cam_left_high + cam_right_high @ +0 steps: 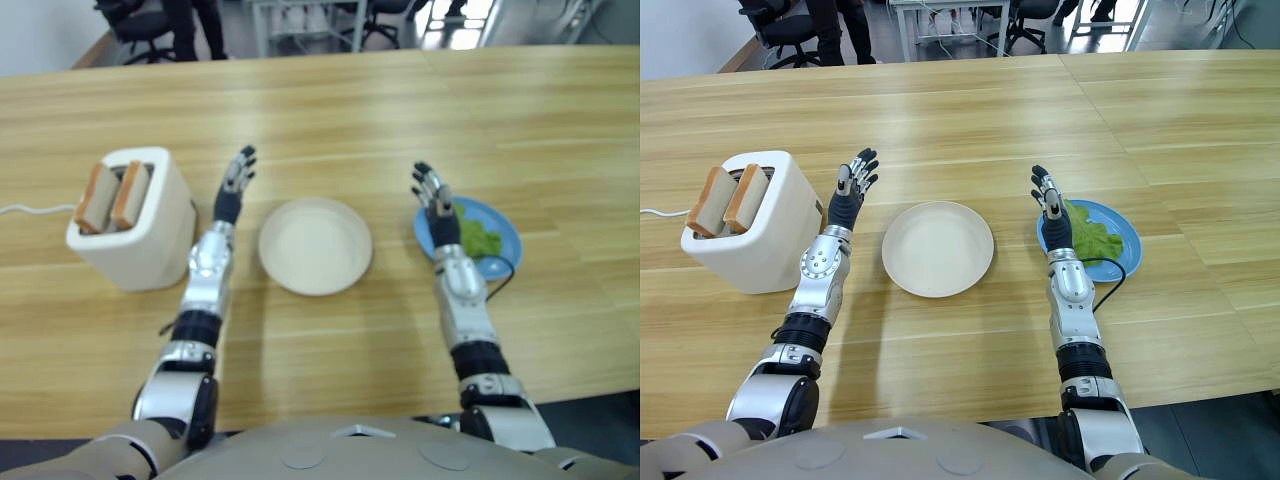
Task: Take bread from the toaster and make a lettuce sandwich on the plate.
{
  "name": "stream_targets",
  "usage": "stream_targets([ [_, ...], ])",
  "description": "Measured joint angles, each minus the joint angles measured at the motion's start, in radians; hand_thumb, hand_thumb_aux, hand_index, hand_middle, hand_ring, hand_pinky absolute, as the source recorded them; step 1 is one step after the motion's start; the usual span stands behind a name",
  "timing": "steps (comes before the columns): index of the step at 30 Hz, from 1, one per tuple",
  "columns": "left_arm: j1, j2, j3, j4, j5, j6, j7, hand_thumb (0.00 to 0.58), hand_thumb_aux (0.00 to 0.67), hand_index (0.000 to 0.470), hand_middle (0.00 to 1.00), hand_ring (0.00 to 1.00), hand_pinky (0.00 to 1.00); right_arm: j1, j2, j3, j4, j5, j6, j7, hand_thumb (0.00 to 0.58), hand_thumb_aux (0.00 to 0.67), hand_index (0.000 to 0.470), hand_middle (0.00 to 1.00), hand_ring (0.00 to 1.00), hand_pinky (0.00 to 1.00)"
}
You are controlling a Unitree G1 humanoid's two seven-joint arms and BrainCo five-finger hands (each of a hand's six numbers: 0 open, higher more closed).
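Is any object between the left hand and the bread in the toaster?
Nothing visible. The left hand is right of the toaster, only bare table between them, and the bread slices stand uncovered in its slots.

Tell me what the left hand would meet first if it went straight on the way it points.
Probably nothing: the left hand points away across bare table, between the toaster and the cream plate, though height is unclear.

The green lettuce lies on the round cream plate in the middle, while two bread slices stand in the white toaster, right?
Not quite. The green lettuce lies on the round blue plate by the right hand, as the right eye view shows. Two bread slices do stand in the white toaster.
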Motion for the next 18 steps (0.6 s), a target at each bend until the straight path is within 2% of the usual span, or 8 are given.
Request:
stream_targets([
  [16, 0.001, -0.001, 0.002, -0.003, -0.006, 0.02, 0.002, 0.0, 0.0, 0.0, 0.0, 0.0, 0.0, 0.001, 0.004, 0.002, -0.004, 0.004, 0.016, 0.013, 0.0, 0.0, 0.0, 0.0, 0.0, 0.0],
  [18, 0.034, -0.004, -0.005, -0.082, -0.011, 0.043, -0.008, 0.0, 0.0, 0.0, 0.0, 0.0, 0.0, 0.003, 0.005, 0.003, -0.005, 0.003, 0.019, 0.013, 0.0, 0.0, 0.0, 0.0, 0.0, 0.0],
])
